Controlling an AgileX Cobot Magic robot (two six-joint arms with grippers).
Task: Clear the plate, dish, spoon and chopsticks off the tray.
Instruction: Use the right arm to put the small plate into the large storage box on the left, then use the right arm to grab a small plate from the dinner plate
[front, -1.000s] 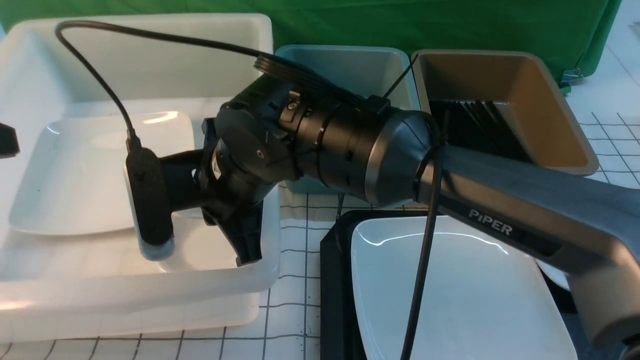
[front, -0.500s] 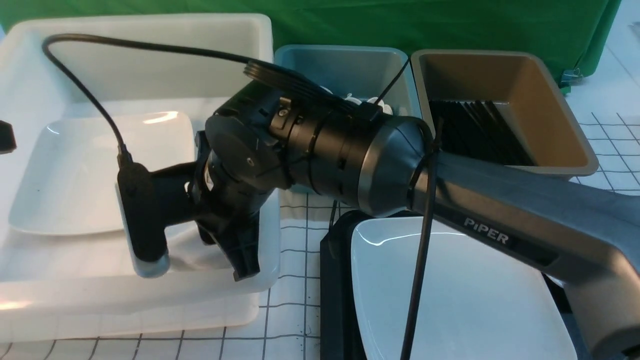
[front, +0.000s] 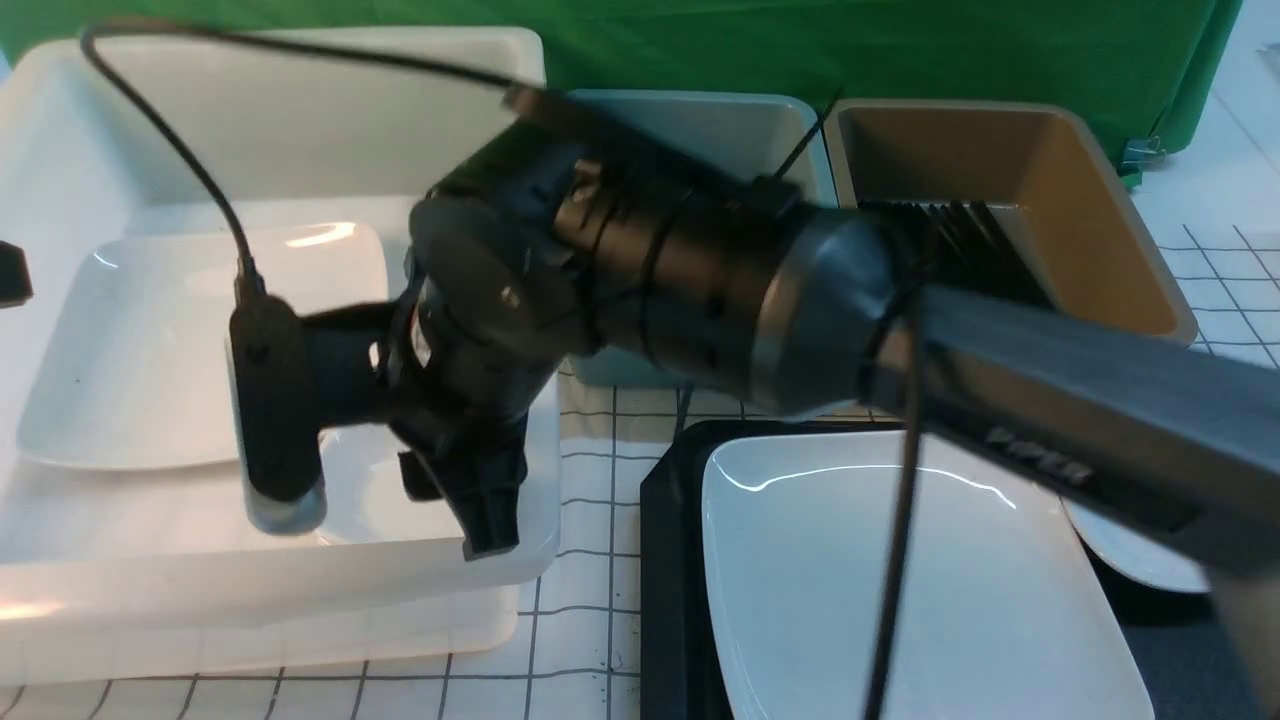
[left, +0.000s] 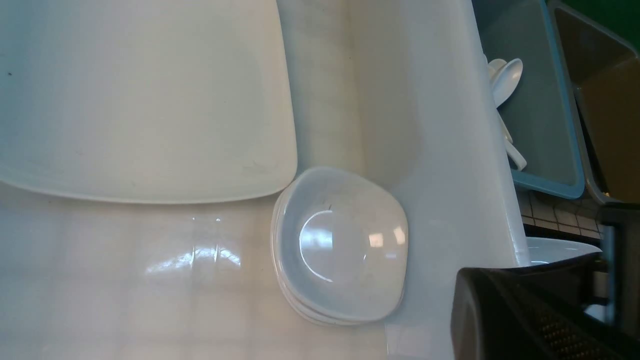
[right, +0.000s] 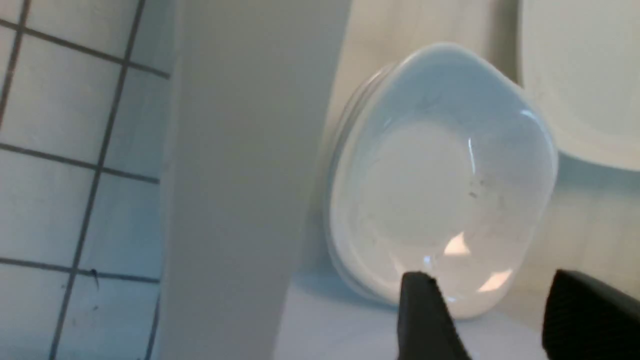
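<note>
Now right claw (right: 500, 325) parted, empty, hovering over stacked dishes (right: 440, 170) in white tub (right: 240, 175). Plate (front: 900, 600) on tray (front: 670, 600). Left claw (front: 12, 275) barely visible, opening unclear.

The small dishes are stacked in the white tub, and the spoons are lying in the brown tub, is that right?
Not quite. The spoons lie in the blue tub, not the brown tub; the left wrist view shows this. The dishes are indeed stacked in the white tub.
</note>
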